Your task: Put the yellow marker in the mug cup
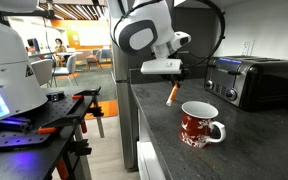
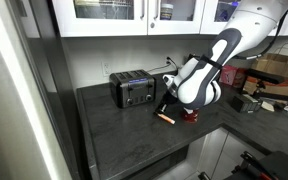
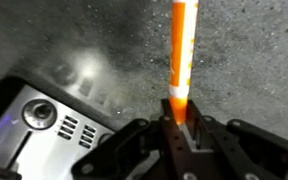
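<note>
My gripper (image 3: 182, 118) is shut on the yellow marker (image 3: 182, 52), an orange-yellow stick with a paler end that points away from the jaws. In an exterior view the marker (image 1: 171, 93) hangs tilted below the gripper (image 1: 174, 80), above the dark counter. The red speckled mug cup (image 1: 199, 125) with a white inside and white handle stands upright on the counter, a little lower and to the right of the marker. In an exterior view the marker (image 2: 166, 117) shows below the arm, and the mug (image 2: 193, 113) is mostly hidden behind the arm.
A black toaster (image 1: 251, 79) stands at the back of the dark counter (image 1: 244, 150); it also shows in an exterior view (image 2: 133, 89) and at the lower left of the wrist view (image 3: 39, 125). White cabinets (image 2: 134, 15) hang above. The counter edge (image 1: 142, 135) drops to the floor.
</note>
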Controlling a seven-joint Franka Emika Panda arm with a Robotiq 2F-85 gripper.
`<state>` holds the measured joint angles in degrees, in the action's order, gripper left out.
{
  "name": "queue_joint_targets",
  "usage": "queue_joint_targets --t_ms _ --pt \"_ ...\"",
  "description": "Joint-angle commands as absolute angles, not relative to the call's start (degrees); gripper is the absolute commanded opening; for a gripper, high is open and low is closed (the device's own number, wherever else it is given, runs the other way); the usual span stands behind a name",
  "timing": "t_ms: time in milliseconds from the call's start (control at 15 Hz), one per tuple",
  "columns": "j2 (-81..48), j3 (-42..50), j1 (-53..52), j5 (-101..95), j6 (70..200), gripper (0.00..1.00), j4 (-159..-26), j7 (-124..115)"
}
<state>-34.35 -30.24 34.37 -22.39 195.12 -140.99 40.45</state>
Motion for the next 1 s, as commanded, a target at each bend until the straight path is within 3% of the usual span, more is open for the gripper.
queue_joint_targets --t_ms 0,67,333,600,933 --pt "-28.46 -22.86 28.9 -23.0 200.9 0.05 -144.11 26.94" --pt "-27.11 -26.32 31.68 -16.27 198.56 0.05 -143.79 30.07" --pt "-20.61 -23.25 27.03 -4.93 198.71 0.05 -144.63 27.47" --pt "-16.34 -8.56 14.24 -8.09 198.63 0.05 -145.57 16.88" --pt "-16.18 -1.34 6.24 0.35 198.63 0.05 -147.05 20.67"
